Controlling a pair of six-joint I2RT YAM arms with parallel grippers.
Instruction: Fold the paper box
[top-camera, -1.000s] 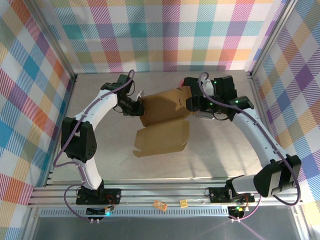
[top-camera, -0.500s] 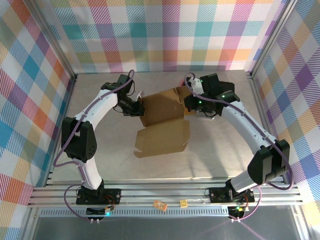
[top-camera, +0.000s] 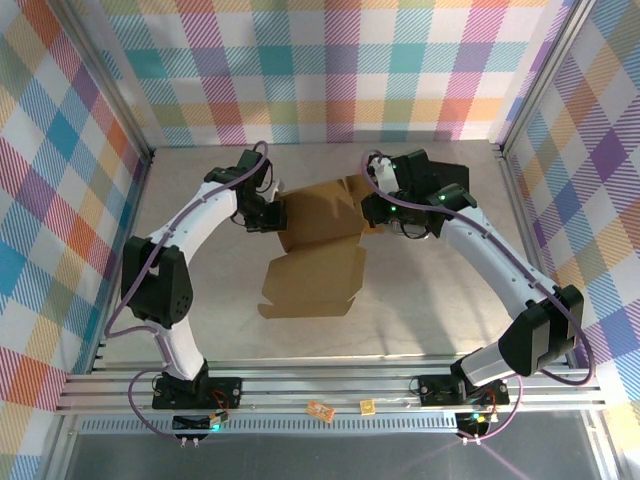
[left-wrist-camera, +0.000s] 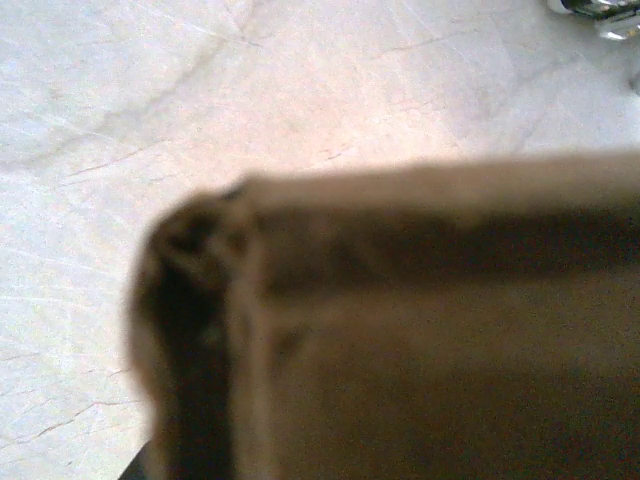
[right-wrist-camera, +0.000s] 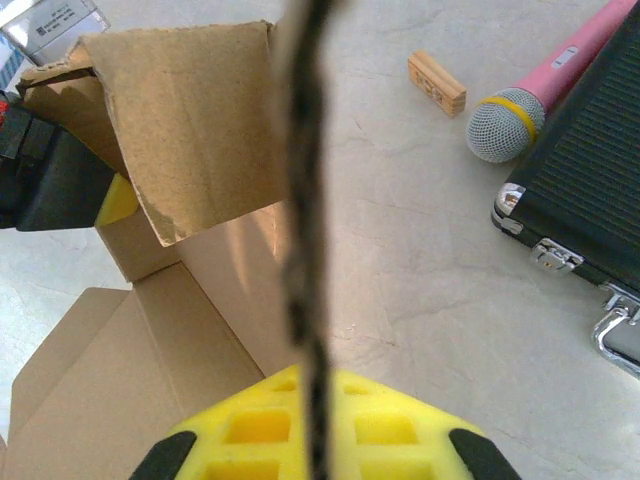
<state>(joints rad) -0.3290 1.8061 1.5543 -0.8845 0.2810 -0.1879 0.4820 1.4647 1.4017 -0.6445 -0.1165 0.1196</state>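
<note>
The paper box (top-camera: 322, 212) is brown corrugated cardboard, half raised in mid-table, with a wide flap (top-camera: 310, 282) lying flat toward me. My left gripper (top-camera: 272, 210) is shut on its left edge; in the left wrist view blurred cardboard (left-wrist-camera: 430, 330) hides the fingers. My right gripper (top-camera: 373, 206) is shut on the box's right wall. In the right wrist view that wall (right-wrist-camera: 305, 180) runs edge-on between the yellow fingertips of my right gripper (right-wrist-camera: 315, 390). A torn side flap (right-wrist-camera: 190, 130) stands to its left.
A black case (right-wrist-camera: 590, 170) with metal latches, a pink microphone (right-wrist-camera: 545, 85) and a small wooden block (right-wrist-camera: 436, 83) lie on the table right of the box. Two small items (top-camera: 320, 410) rest on the front rail. Plaid walls enclose the table.
My right gripper has closed on the box's right wall and shifted left. The box's flat front flap has slid left and toward me. The left arm has held still.
</note>
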